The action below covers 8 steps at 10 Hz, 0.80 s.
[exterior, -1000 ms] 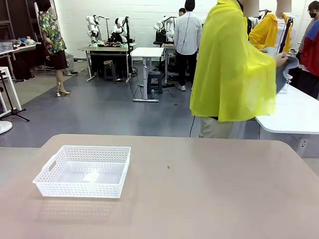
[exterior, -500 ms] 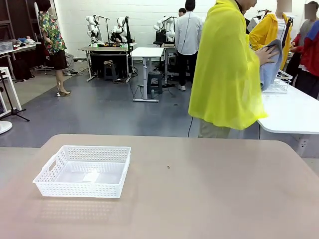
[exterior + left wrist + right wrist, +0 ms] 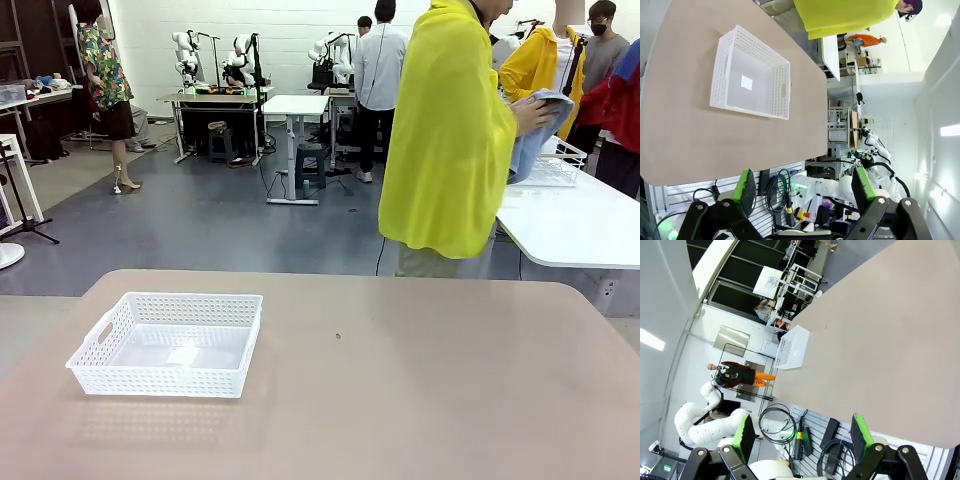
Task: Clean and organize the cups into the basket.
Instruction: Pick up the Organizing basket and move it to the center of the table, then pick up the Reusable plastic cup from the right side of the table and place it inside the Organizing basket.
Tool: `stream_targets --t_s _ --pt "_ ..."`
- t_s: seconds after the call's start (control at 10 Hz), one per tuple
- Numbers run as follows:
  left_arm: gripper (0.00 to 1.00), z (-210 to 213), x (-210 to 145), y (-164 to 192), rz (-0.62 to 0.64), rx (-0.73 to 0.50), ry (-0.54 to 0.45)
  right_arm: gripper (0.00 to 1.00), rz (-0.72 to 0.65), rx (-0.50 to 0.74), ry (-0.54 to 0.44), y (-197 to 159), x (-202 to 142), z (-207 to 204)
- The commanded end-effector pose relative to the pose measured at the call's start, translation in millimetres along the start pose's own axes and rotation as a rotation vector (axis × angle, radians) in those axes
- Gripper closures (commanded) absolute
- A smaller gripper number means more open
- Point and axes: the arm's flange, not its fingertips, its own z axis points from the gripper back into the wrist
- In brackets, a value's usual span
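Basket (image 3: pixel 160 380) at lower left of the front frame, flat on the tan table (image 3: pixel 430 390), open side up, small white patch on its floor (too small to read). Left wrist view: basket (image 3: pixel 782 95) at upper left of frame, seen from above, handle slot visible in the right-hand wall. Well apart from the left gripper (image 3: pixel 803 172) at the bottom edge, green pads (image 3: pixel 745 192) spread wide, gripping nothing. Right wrist view: basket (image 3: pixel 792 347) small, left of centre, near the table's edge. Right gripper (image 3: pixel 802 417) at the bottom edge, jaws likewise wide, holding nothing, with cables behind the gap. Upper right of the front frame: person in a yellow cape (image 3: pixel 450 130) standing beyond the table's far edge, turned toward a white side table (image 3: pixel 580 230), hand (image 3: pixel 530 112) on a blue-grey cloth (image 3: pixel 530 145). White wire basket (image 3: pixel 556 170) on that side table, just beside the cloth.
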Motion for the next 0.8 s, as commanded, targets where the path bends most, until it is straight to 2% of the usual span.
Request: stream_targets --t_s 0.0,0.7 --pt "0.0 1.5 -1.0 0.7 -0.009 -0.016 -0.004 0.0 0.013 0.013 -0.012 -0.7 -4.8 0.3" --pt "0.0 1.5 -1.0 0.7 -0.009 -0.016 -0.004 0.0 0.013 0.013 -0.012 -0.7 -4.8 0.3"
